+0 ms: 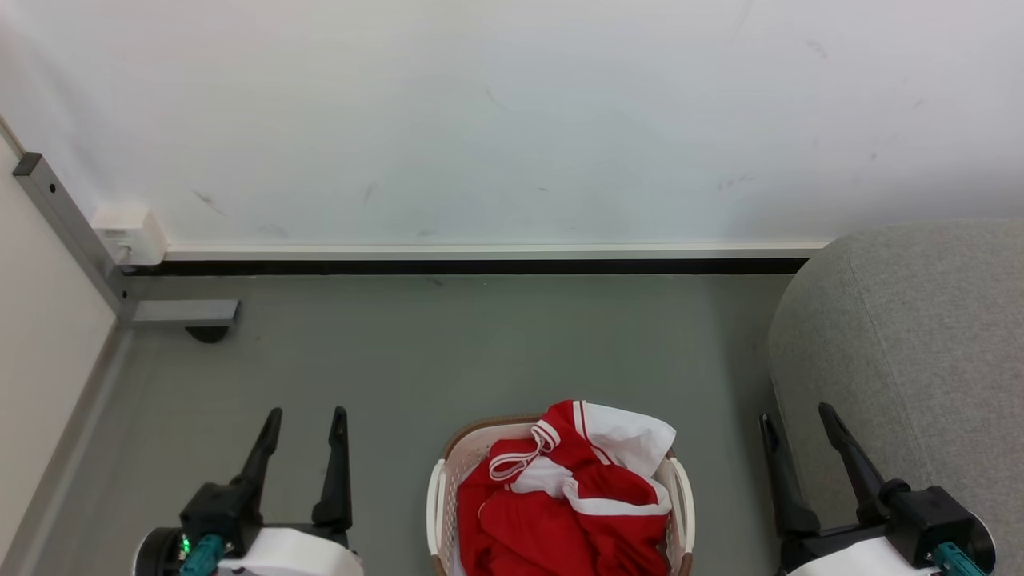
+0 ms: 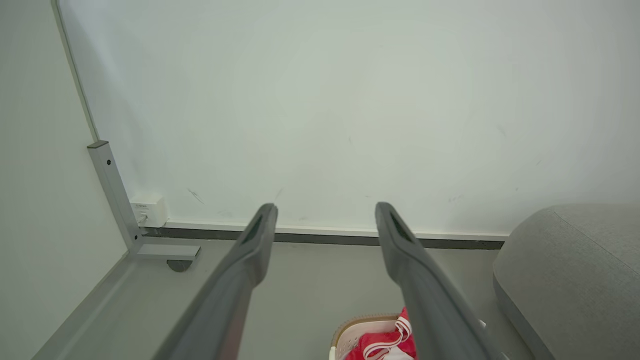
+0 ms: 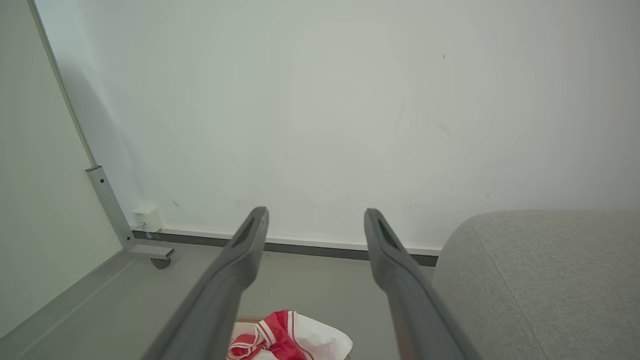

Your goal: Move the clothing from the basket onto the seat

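The white basket [image 1: 438,490] with a brown rim stands on the floor at the bottom centre of the head view, heaped with red and white clothing [image 1: 572,496]. The grey seat [image 1: 912,352] rises at the right. My left gripper [image 1: 307,418] hangs open left of the basket, apart from it. My right gripper [image 1: 798,420] hangs open between the basket and the seat. In the left wrist view my left gripper [image 2: 325,210] is empty, with the clothing [image 2: 372,345] and the basket [image 2: 350,332] low in view. Below my open right gripper [image 3: 316,214] in the right wrist view lies the clothing [image 3: 285,337], with the seat [image 3: 545,280] beside it.
A white wall [image 1: 512,120] with a baseboard closes the far side. A grey metal post and foot [image 1: 88,248] and a white wall box [image 1: 128,234] stand at the far left corner. A pale panel [image 1: 40,336] runs along the left. Grey floor [image 1: 448,352] lies ahead of the basket.
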Tool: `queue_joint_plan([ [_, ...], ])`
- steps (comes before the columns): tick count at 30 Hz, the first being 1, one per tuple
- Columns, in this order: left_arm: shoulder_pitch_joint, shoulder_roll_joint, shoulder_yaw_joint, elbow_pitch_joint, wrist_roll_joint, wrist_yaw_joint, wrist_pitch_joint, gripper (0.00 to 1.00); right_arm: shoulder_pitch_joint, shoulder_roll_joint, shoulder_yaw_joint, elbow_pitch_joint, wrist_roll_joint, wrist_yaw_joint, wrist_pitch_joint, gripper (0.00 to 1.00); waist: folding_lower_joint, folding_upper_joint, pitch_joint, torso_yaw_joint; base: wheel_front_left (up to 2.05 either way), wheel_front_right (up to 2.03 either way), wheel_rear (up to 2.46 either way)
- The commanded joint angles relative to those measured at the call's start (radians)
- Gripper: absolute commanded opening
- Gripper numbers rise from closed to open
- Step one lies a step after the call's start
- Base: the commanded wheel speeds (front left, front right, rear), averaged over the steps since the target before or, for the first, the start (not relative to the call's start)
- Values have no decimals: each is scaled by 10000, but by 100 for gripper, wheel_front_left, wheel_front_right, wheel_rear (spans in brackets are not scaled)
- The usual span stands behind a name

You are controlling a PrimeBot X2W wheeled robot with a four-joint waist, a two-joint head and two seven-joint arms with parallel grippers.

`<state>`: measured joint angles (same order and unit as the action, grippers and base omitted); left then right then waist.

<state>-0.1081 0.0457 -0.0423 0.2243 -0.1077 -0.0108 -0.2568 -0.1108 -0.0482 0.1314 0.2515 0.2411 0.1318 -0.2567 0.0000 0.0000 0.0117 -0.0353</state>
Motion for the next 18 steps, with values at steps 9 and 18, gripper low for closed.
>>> queue_joint_plan([
  [9, -54, 79, -7, 46, 201, 28, -81, 100, -44, -39, 46, -64, -121, -21, -79, 100, 0, 0, -42, -22, 0, 0, 0],
  [18, -52, 78, -9, 46, 153, 21, -81, 100, -72, -39, 76, -45, -59, -21, -79, 100, 0, 0, -29, -46, 0, 0, 0],
])
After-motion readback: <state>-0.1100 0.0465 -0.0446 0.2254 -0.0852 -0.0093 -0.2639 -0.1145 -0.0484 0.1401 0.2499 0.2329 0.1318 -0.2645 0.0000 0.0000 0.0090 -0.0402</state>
